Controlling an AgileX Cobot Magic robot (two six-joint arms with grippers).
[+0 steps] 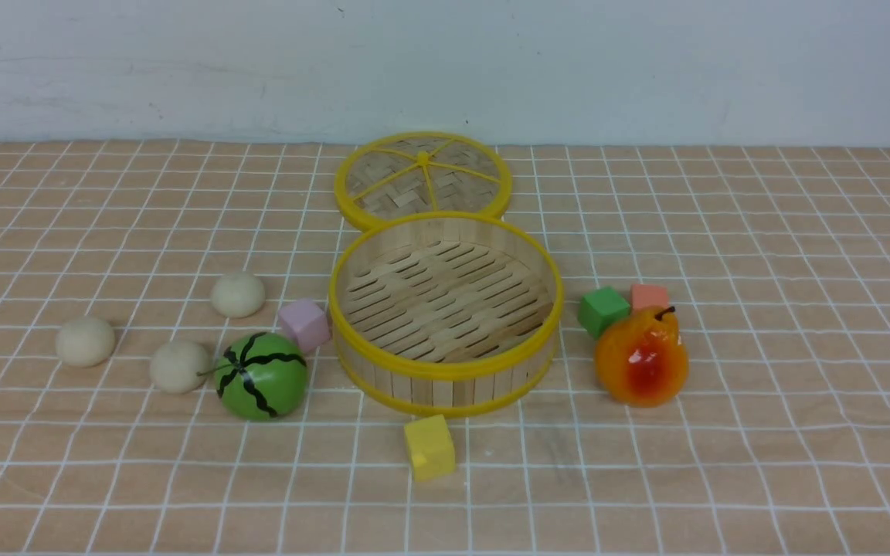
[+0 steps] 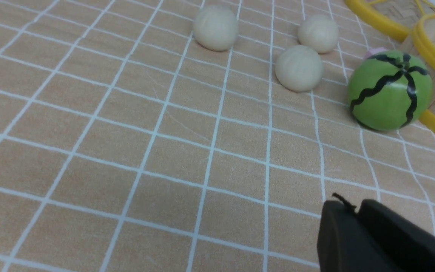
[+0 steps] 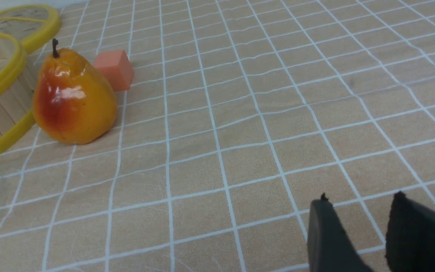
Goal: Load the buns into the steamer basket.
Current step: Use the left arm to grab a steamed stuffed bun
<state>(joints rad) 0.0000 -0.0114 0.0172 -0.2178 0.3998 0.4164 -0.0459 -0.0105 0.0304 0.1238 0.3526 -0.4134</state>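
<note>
Three cream-white buns lie on the checked cloth left of the steamer basket: one (image 1: 238, 294) nearest it, one (image 1: 85, 340) far left, one (image 1: 180, 366) beside the watermelon ball. The round bamboo steamer basket (image 1: 445, 371) stands at the centre with nothing in it. Neither gripper shows in the front view. In the left wrist view my left gripper (image 2: 355, 209) is shut and empty, well short of the buns (image 2: 299, 68) (image 2: 216, 27) (image 2: 318, 33). In the right wrist view my right gripper (image 3: 361, 200) is open and empty over bare cloth, far from the basket rim (image 3: 2, 81).
A green striped watermelon ball (image 1: 261, 376) and a pink cube (image 1: 304, 324) sit between the buns and the basket. The woven lid (image 1: 422, 179) lies behind it. A yellow cube (image 1: 429, 446) is in front. A pear (image 1: 641, 357), green cube (image 1: 602, 310) and salmon cube (image 1: 650, 296) are on the right.
</note>
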